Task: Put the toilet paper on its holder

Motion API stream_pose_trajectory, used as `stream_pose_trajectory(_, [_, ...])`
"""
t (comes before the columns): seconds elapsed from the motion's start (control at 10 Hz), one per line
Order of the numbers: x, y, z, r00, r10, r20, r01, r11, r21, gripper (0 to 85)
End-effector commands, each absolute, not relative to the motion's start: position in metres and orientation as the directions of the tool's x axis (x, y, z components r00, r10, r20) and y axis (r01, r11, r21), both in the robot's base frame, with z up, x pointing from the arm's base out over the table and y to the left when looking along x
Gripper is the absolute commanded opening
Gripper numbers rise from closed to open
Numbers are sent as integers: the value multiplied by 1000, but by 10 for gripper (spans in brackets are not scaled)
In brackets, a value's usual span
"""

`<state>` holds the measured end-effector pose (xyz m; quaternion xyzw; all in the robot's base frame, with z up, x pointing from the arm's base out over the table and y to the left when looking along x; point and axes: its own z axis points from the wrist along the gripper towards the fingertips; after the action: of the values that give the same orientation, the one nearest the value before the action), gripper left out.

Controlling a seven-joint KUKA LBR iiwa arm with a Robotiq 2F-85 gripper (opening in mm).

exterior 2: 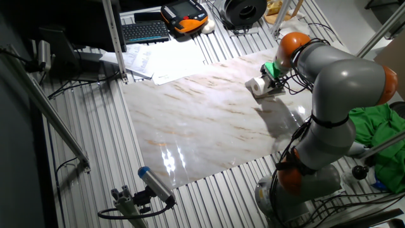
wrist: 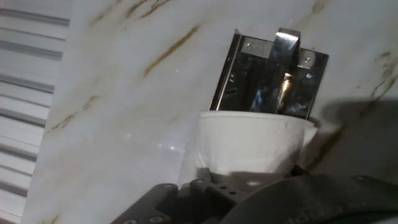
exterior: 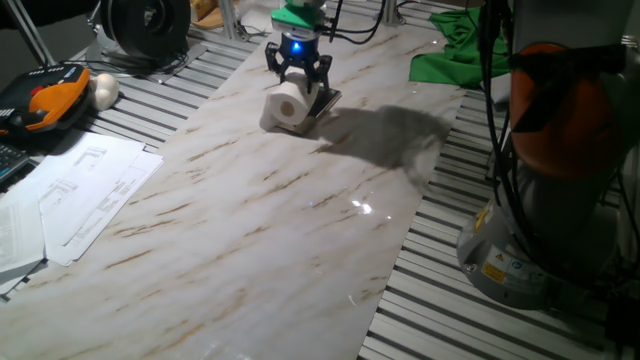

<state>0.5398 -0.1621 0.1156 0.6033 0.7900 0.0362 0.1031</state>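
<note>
The toilet paper [exterior: 284, 106] is a white roll lying on its side at the far end of the marble board, its end against the holder [exterior: 326, 100], a dark flat base tilted beside it. In the hand view the roll [wrist: 249, 146] fills the lower middle and the shiny holder base [wrist: 249, 74] with its thin bar [wrist: 286, 46] rises behind it. My gripper [exterior: 300, 84] holds the roll with its fingers closed on it. In the other fixed view the gripper [exterior 2: 273, 74] is over the roll [exterior 2: 257, 85].
A green cloth [exterior: 450, 50] lies at the back right. A small white ball [exterior: 104, 90], an orange pendant [exterior: 45, 100] and papers [exterior: 80, 190] lie at the left on the slatted table. A cable spool [exterior: 150, 25] stands behind. The arm's base [exterior: 560, 150] is on the right.
</note>
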Motion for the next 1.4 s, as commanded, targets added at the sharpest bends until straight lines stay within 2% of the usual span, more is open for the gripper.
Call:
stream_pose_trajectory(0.0, [540, -163, 115, -256, 960, -116, 944, 274, 183, 0])
stream_pose_trajectory(0.5, [540, -164, 115, -265, 960, -94, 945, 278, 172, 0])
stream_pose_trajectory(1.0, [540, -164, 115, -157, 984, -84, 981, 165, 102, 0])
stream_pose_trajectory(1.3, [540, -164, 115, -141, 986, -84, 987, 147, 72, 0])
